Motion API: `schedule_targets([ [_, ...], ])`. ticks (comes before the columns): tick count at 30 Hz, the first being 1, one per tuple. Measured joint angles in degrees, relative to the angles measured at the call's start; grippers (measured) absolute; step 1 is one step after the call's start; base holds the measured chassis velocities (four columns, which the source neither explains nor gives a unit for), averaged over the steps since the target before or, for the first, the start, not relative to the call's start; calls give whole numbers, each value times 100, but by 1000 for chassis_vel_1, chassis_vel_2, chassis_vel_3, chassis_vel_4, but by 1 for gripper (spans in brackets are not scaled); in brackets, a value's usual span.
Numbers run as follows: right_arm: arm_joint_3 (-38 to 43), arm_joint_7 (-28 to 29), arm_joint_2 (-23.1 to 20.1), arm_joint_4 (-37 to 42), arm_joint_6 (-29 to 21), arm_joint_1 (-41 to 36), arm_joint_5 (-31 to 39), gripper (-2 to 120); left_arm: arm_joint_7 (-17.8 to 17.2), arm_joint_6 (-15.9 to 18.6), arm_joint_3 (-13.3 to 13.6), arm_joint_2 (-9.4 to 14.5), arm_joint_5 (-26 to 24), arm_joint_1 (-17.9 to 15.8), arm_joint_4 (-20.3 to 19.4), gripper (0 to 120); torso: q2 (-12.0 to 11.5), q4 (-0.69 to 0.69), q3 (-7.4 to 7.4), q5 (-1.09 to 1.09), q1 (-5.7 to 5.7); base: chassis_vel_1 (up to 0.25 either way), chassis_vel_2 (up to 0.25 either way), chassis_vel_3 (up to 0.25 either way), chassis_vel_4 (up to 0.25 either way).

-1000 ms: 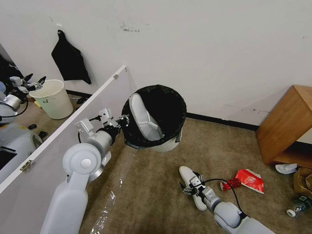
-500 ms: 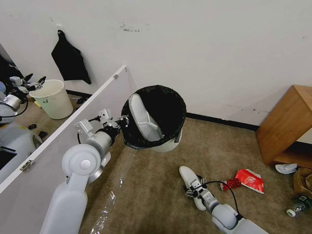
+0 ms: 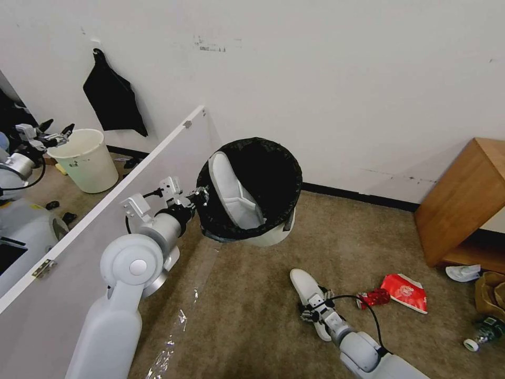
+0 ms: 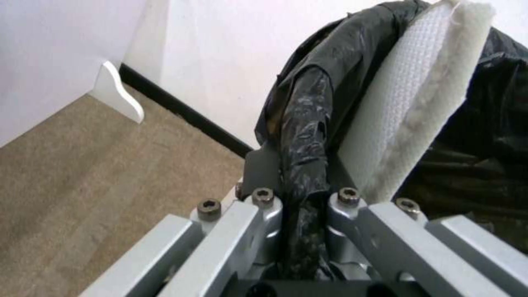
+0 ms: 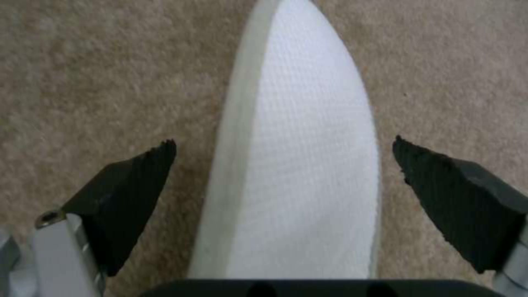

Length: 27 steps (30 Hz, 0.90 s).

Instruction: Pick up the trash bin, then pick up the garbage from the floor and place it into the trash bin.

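Slipper (image 5: 297,165) first, because it is the thing closest to us. We see it lying flat on the floor (image 3: 252,310), white and long, right under our right tool (image 3: 314,309). In the right wrist view its two black fingertips (image 5: 132,194) stand wide apart, one on each side of the slipper, and they do not touch it. The slipper runs straight away from the tool, with its pointed end far from us. So its long way lines up with our arm, and its short way goes across from one finger to the other. We think that is the good way to grab it: come down a little more and squeeze across the narrow part.

A bit farther to the right, a crushed red can (image 3: 374,298) and a flat red paper cup (image 3: 406,291) lie on the floor. They are near the slipper but not touching it. We think our right arm is the closer one for those as well.

Farther off and higher up, our left tool (image 3: 200,196) holds the trash bin (image 3: 251,190) in the air. It is pinched tight on the black bag (image 4: 302,136) at the rim. The bin tips its open mouth toward us. Another white slipper (image 3: 234,190) already stands inside it, leaning on the wall of the bin.
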Motion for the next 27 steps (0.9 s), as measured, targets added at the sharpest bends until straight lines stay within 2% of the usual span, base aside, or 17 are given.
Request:
schedule_targets([
  [23,130,24,150,-516,181,83,-27,100,30,-6,1,-13,28,22,2,4,0,0,-1,0,0,0,0,0,0],
  [27,130,21,152,-531,183,93,-28,92,30,-7,1,-9,27,26,1,4,0,0,0,0,0,0,0,0,0],
])
